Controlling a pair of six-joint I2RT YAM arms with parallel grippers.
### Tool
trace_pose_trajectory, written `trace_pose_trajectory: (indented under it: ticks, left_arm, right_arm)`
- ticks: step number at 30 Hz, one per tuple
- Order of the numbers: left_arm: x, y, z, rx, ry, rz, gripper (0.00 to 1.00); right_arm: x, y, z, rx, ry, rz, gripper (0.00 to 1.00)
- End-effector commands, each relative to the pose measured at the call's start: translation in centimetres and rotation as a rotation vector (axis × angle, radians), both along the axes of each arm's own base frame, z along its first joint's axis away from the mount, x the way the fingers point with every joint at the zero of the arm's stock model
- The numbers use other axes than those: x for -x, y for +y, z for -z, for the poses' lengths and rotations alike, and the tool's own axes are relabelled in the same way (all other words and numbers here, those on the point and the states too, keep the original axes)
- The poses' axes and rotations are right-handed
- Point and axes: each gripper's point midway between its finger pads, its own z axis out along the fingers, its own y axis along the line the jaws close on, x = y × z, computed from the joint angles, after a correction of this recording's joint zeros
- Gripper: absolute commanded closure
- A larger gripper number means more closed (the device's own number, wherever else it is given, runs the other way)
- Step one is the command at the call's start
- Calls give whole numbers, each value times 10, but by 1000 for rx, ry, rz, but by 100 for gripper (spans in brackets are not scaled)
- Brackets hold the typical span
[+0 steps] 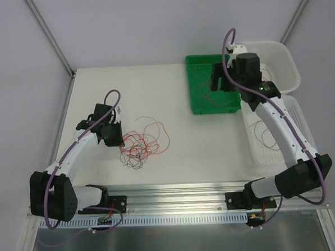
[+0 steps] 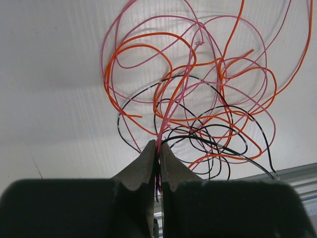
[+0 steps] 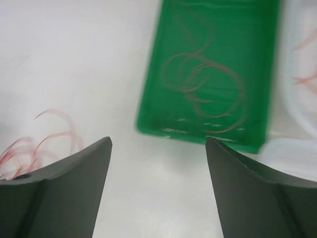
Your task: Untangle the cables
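Observation:
A tangle of thin red, orange and black cables (image 1: 141,142) lies on the white table left of centre. In the left wrist view the tangle (image 2: 198,109) spreads out just beyond my fingers. My left gripper (image 2: 159,146) is shut on a pink cable and a dark one at the tangle's left edge; it also shows in the top view (image 1: 116,138). My right gripper (image 1: 221,80) is open and empty, held above the green tray (image 1: 195,87), which holds a few loose red cables (image 3: 205,84). The right fingertips (image 3: 101,148) stand wide apart.
A white basket (image 1: 282,57) stands at the back right, and a second white basket (image 1: 302,121) with a few cables lies under the right arm. A metal rail (image 1: 177,195) runs along the near edge.

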Motion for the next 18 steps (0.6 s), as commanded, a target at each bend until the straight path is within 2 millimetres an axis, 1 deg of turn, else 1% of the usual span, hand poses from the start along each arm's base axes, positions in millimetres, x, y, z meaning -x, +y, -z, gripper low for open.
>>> trace_pose_trajectory:
  ticks: [1, 2, 4, 5, 6, 7, 8, 9, 10, 11, 14, 16, 17, 18]
  left_arm:
    - [-2, 3, -8, -18, -50, 7, 99]
    - [-1, 3, -8, -20, -52, 6, 99]
    - [-1, 3, -9, -20, -57, 5, 99]
    - [-1, 3, -10, -18, -61, 6, 99]
    - [-2, 3, -12, -18, -68, 3, 99]
    - [-2, 4, -12, -19, -70, 2, 99]
    - [-2, 4, -14, -18, -80, 2, 99]
    - [-2, 5, -14, -20, -81, -1, 99]
    - [-1, 4, -14, -20, -81, 1, 99]
    - [-1, 5, -14, -22, -83, 1, 99]
    - [-2, 4, -17, -17, -95, 0, 99]
    - [-1, 4, -17, -17, -93, 0, 99]
    - [-1, 4, -16, -16, -90, 3, 99]
    - [-1, 4, -15, -16, -87, 2, 99]
  right_arm:
    - [50, 85, 53, -92, 149, -202, 20]
    - [59, 98, 60, -98, 162, -230, 21]
    - [75, 124, 79, -113, 209, -276, 22]
    - [91, 147, 93, -99, 228, -339, 22]
    - [98, 158, 101, -88, 240, -367, 23]
    - [104, 170, 115, -67, 267, -393, 23]
    - [117, 189, 125, -42, 281, -451, 23]
    - [123, 200, 132, -25, 293, -487, 24]
    - [127, 211, 149, 7, 322, -519, 25]
    - [136, 227, 152, 33, 308, -587, 25]
    - [149, 255, 173, 62, 319, -688, 27]
    - [158, 272, 181, 69, 313, -773, 28]
    - [160, 279, 194, 83, 331, -800, 29]
    - [160, 286, 194, 98, 323, -833, 31]
